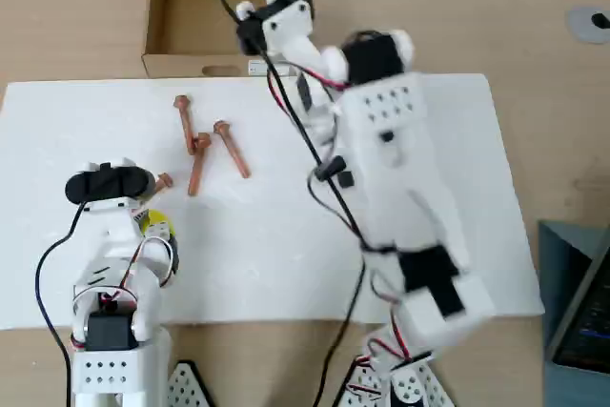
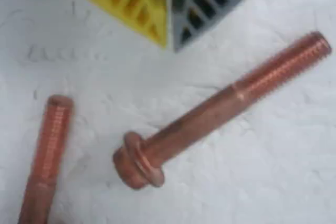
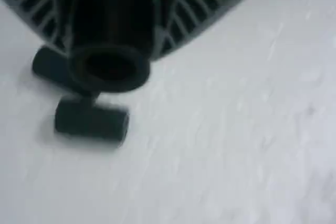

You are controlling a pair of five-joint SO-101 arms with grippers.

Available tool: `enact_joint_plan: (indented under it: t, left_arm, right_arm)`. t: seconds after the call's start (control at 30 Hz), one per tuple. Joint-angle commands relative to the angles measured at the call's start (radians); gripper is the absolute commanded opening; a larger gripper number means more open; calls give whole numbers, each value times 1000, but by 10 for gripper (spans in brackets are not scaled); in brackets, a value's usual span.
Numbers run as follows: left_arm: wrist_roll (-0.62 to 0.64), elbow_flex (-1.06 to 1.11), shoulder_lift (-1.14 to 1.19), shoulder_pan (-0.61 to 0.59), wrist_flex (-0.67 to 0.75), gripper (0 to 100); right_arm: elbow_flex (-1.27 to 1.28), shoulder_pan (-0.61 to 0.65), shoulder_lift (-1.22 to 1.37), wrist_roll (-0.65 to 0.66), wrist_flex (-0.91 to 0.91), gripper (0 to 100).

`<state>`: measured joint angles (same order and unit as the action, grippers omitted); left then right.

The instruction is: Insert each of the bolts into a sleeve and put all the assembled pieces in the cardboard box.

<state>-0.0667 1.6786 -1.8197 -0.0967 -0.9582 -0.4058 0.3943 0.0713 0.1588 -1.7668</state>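
Right gripper (image 3: 113, 51) clamps a black sleeve (image 3: 111, 19); left gripper (image 2: 169, 39) — apparently closed, empty — hovers just beside a bolt (image 2: 210, 113).

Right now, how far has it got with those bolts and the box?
Nothing looks finished: the cardboard box shows no pieces inside. In hand: the right gripper holds one black sleeve. Still to do: loose bolts lie on the white mat, one by the shut left gripper; more sleeves lie there too.
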Motion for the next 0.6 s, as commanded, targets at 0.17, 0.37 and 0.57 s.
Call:
enact_joint_plan:
  t: [0.17, 0.37, 0.57]
  left_arm:
    - [5, -48, -4, -18, -21, 5]
    - [0, -163, -2, -15, -86, 6]
    - [-3, -292, 10, -3, -176, 6]
  right_arm:
    - [320, -176, -432, -149, -14, 10]
    - [484, -282, -668, -206, 51, 10]
    - [728, -354, -892, -269, 167, 9]
